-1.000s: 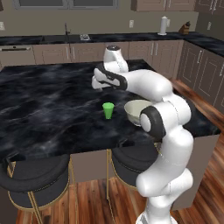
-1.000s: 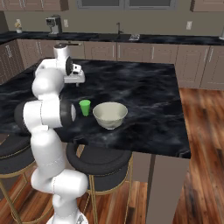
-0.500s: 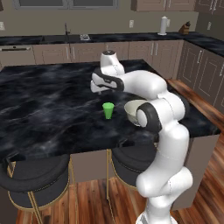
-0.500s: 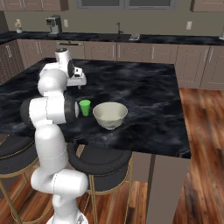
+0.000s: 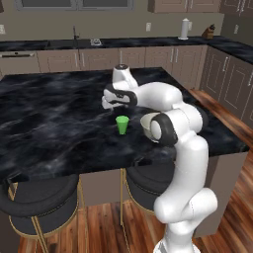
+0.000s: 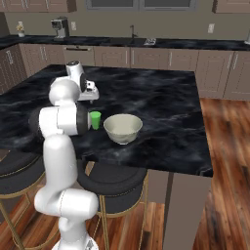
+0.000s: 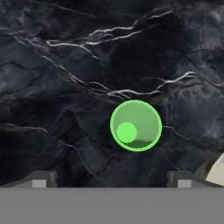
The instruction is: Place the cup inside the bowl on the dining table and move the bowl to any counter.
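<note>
The small green cup [image 5: 122, 124] stands upright on the black marble dining table [image 5: 49, 123], just left of the cream bowl [image 6: 123, 128]. In the left base view my elbow hides much of the bowl [image 5: 145, 121]. My gripper [image 5: 109, 105] hangs open a little above the table, just beyond the cup [image 6: 95, 119] on its far side, and points down. From above in the hand view, the cup [image 7: 135, 125] is an empty green ring, ahead of the gap between my fingertips [image 7: 42, 179] and slightly right of its middle. The bowl's rim [image 7: 217, 171] shows at the lower right.
Round black stools [image 5: 39, 197] with gold legs stand along the table's near side [image 6: 114, 183]. The wall counter [image 5: 49, 44] over beige cabinets runs along the back, with a sink and tap [image 6: 133, 34]. A wood floor lies to the right of the table [image 6: 224, 146].
My hand has come down and nearer to the cup over the last second. The jaws stayed open. Cup and bowl have not moved.
</note>
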Robot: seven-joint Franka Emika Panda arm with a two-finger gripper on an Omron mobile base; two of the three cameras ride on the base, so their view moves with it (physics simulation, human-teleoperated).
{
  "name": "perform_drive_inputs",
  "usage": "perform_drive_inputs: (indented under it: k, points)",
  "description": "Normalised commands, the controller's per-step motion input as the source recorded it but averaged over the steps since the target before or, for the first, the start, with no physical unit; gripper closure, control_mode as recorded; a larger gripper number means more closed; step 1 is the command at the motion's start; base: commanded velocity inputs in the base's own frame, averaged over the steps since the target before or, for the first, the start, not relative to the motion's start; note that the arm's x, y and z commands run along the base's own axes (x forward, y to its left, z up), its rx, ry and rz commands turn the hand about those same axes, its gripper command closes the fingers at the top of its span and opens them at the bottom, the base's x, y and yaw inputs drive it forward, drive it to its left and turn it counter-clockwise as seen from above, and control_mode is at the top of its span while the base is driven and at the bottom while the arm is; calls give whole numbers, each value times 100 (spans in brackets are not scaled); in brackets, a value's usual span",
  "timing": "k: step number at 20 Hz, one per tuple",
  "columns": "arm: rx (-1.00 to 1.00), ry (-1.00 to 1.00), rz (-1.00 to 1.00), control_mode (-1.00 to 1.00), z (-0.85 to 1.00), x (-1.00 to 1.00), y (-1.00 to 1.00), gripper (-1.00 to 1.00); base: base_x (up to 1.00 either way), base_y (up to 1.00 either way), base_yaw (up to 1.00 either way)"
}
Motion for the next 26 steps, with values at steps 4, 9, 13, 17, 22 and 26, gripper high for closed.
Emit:
perform_drive_inputs:
  k: [4, 9, 13, 17, 22, 26]
  points:
    - [0, 3, 0, -100, -19, 8, 0, -100, 0, 0, 0]
    - [0, 5, 0, -100, -14, 5, 0, -100, 0, 0, 0]
    - [0, 3, 0, -100, -20, 16, 0, -100, 0, 0, 0]
    - [0, 2, 0, -100, -19, 22, 0, -100, 0, 0, 0]
    - [-1, 5, 0, -100, -11, 25, 0, -100, 0, 0, 0]
    - [-1, 6, 0, -100, -6, 20, 0, -100, 0, 0, 0]
